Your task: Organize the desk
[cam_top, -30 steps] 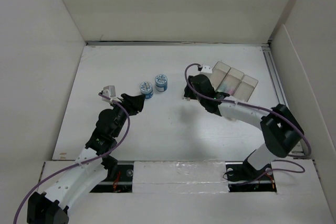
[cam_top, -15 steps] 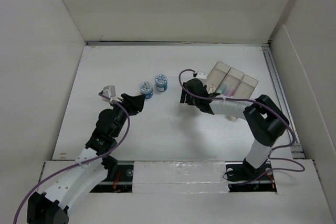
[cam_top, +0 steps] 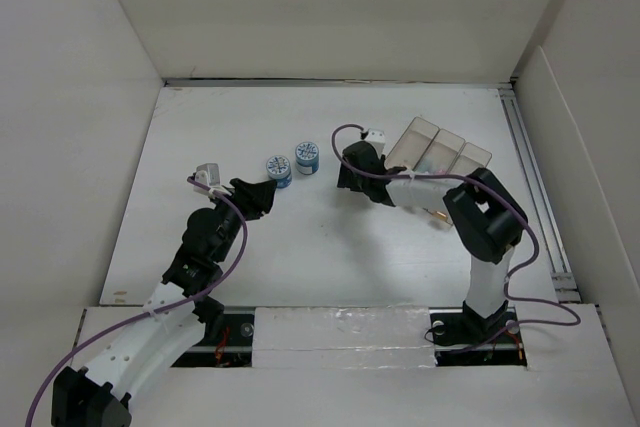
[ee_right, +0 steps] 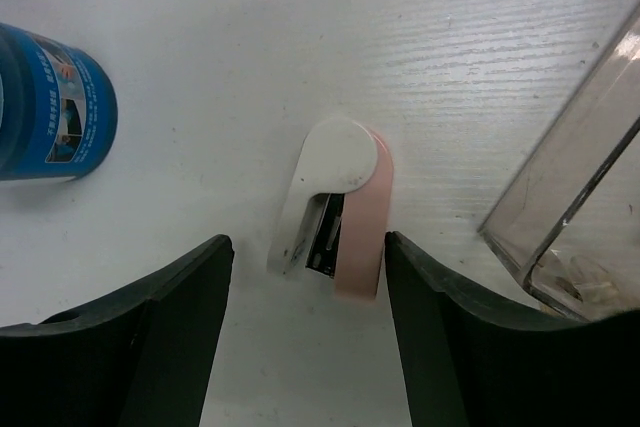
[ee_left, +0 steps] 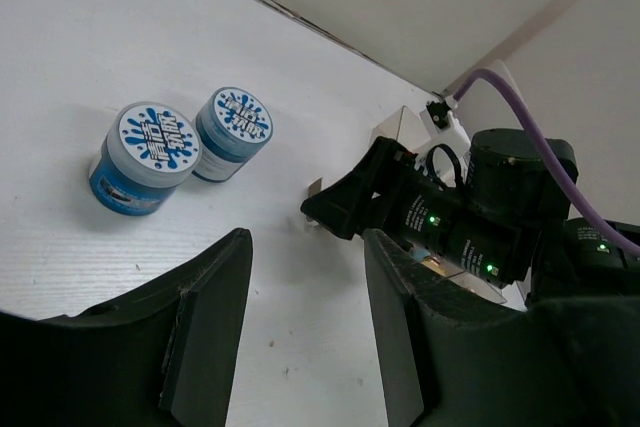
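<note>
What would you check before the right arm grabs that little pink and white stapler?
1. Right gripper open: ok.
2. Stapler lined up between its fingers: ok.
3. Gap between stapler and clear tray: ok.
4. Blue jar outside the fingers: ok.
5. Left gripper open, away from the stapler: ok.
6. Fingers low enough to grip: cannot tell.
</note>
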Robot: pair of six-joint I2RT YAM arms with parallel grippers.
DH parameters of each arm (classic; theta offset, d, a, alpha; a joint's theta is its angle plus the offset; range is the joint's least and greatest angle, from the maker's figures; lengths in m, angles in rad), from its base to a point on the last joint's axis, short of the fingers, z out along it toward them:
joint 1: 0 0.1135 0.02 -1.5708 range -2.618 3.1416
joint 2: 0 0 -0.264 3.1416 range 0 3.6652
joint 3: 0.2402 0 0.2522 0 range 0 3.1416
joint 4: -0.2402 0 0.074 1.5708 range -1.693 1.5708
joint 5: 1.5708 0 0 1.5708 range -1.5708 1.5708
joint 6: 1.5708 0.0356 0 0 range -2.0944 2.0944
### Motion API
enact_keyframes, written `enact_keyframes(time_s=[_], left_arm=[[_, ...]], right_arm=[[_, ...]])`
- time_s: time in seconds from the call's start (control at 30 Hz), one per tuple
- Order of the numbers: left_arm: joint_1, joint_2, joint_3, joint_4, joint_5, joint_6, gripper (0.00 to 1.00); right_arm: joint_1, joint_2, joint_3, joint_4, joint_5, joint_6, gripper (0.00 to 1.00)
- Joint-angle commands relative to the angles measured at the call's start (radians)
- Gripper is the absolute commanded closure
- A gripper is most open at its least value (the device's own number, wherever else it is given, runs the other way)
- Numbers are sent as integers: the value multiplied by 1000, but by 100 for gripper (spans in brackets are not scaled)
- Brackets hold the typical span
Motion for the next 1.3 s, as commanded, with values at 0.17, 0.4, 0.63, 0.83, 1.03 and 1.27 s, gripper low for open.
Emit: enact_keyframes(time_s=[0.17, 0.4, 0.63, 0.83, 1.03, 1.27], left_arm=[[-4, -6, 36, 54, 9, 13, 55], [-4, 6, 39, 54, 9, 13, 55], [-4, 11, 42, 51, 9, 12, 55], [-4, 8, 45, 43, 3, 10, 48], [-4, 25, 48, 49, 9, 10, 47], [-4, 9, 45, 43, 3, 13, 47]], right_arm=[[-12, 45, 46, -1, 27, -11, 66], [0, -65, -41, 108, -30, -42, 91], [-15, -364, -105, 142, -30, -73, 91], [-185, -509, -214, 139, -27, -33, 89], [-294, -450, -240, 147, -99, -8, 87], [-325, -397, -216, 147, -113, 5, 72]])
